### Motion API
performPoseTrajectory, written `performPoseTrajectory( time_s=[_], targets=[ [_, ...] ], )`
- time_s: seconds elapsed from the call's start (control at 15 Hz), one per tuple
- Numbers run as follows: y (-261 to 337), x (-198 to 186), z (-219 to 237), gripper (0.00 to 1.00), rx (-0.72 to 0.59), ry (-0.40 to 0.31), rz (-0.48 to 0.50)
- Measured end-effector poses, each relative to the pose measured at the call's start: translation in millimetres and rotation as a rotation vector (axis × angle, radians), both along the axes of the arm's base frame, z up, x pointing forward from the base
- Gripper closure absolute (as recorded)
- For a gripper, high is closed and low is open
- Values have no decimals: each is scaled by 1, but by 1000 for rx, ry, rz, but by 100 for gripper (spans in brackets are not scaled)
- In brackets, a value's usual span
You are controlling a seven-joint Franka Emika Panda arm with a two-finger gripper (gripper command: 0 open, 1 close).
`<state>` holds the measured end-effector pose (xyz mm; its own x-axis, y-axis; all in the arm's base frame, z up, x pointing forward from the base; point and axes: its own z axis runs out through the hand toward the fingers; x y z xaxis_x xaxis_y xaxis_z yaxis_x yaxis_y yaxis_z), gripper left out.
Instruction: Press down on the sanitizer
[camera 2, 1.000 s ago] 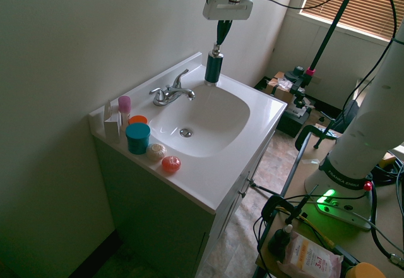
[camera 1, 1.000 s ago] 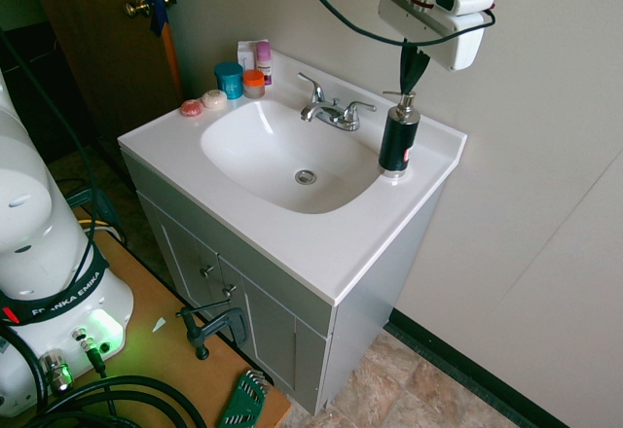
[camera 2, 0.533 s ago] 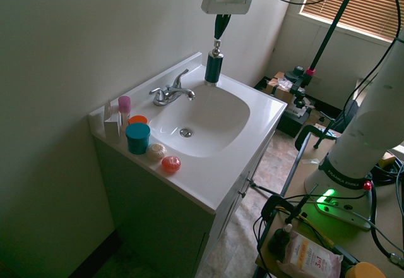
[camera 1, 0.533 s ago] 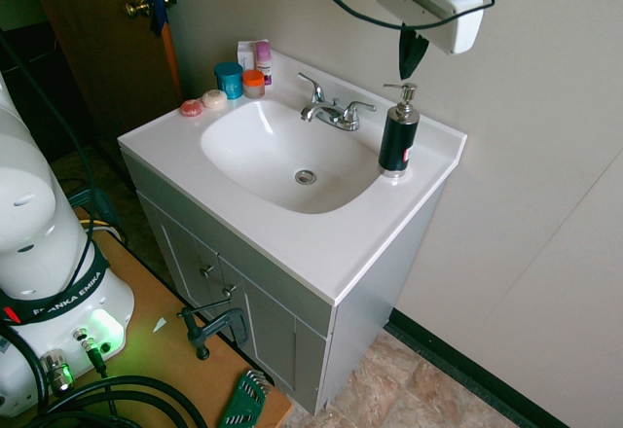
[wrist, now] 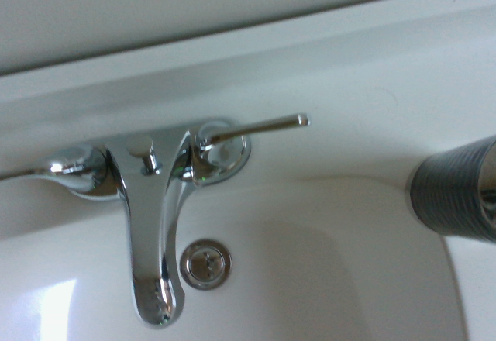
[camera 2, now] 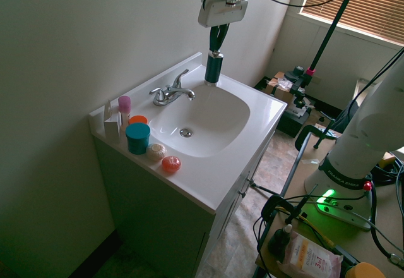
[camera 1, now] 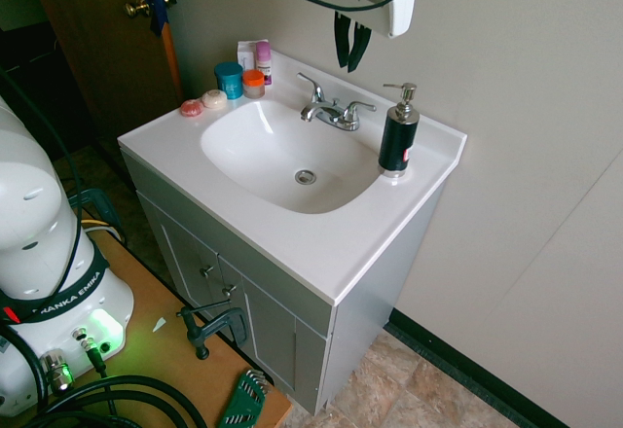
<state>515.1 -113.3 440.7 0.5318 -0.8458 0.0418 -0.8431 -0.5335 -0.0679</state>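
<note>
the end effector hangs empty, fingers slightly apart, above the faucet. the sanitizer, black with a chrome pump, stands right of it on the sink rim. all three views catch the drain.

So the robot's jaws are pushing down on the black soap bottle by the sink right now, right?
Not quite. The gripper isn't touching the sanitizer. It hangs in the air above the faucet, off to one side of the bottle, and the pump head stands free. The first exterior view shows the gap. The bottle is black and stands by the sink.
</note>
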Motion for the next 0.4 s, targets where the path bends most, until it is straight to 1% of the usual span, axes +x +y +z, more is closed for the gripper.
performPoseTrajectory(
  time_s=[0.2, 0.4],
  targets=[
    [7, -9, -13, 0, -5, 19, 21],
    [29, -21, -29, 0, -9, 27, 60]
  ],
)
